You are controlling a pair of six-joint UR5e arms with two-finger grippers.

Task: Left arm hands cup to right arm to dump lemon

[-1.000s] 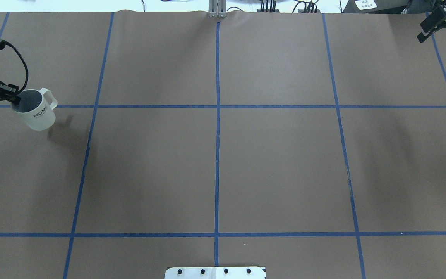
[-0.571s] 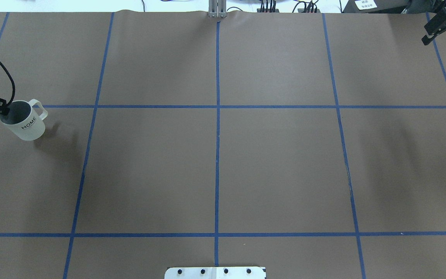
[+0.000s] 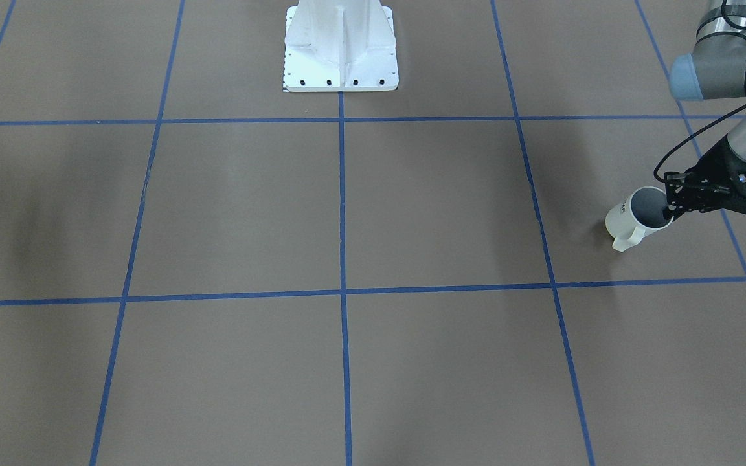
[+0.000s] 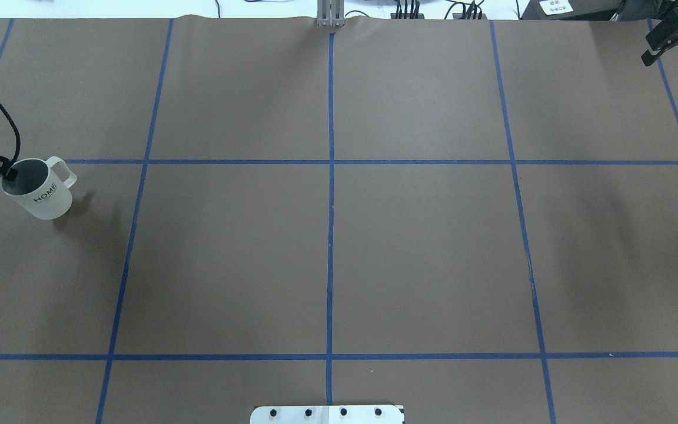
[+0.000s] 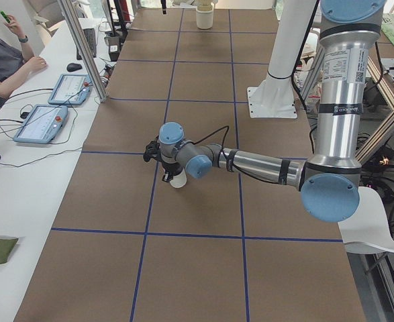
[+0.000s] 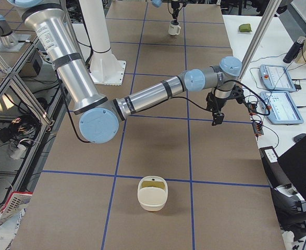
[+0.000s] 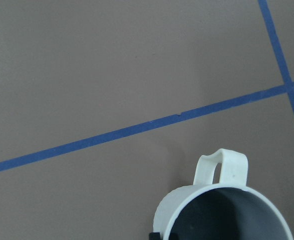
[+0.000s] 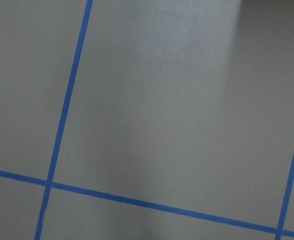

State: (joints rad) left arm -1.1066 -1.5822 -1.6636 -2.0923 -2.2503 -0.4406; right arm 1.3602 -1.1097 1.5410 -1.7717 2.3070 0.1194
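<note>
Covering table (image 4: 421, 247), blue-gridded brown paper (image 4: 227, 88); left end effector (image 4: 9, 172) pinching cup (image 4: 42, 194); right end effector (image 4: 654, 50) open.

Cup (image 4: 40, 193) farther toward the robot's left side

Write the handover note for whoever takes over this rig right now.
The left end effector is shut on the rim of the cup. The cup is upright and apparently lifted, at the left end of the table, with its handle on the side opposite the grip.
The right end effector is far off at the right end with nothing seen in it; it is open.
The lemon shows in no view; the part of the cup's inside that shows looks bare.
Done: cup grasped. Left: hand over to the right arm, dump.
</note>
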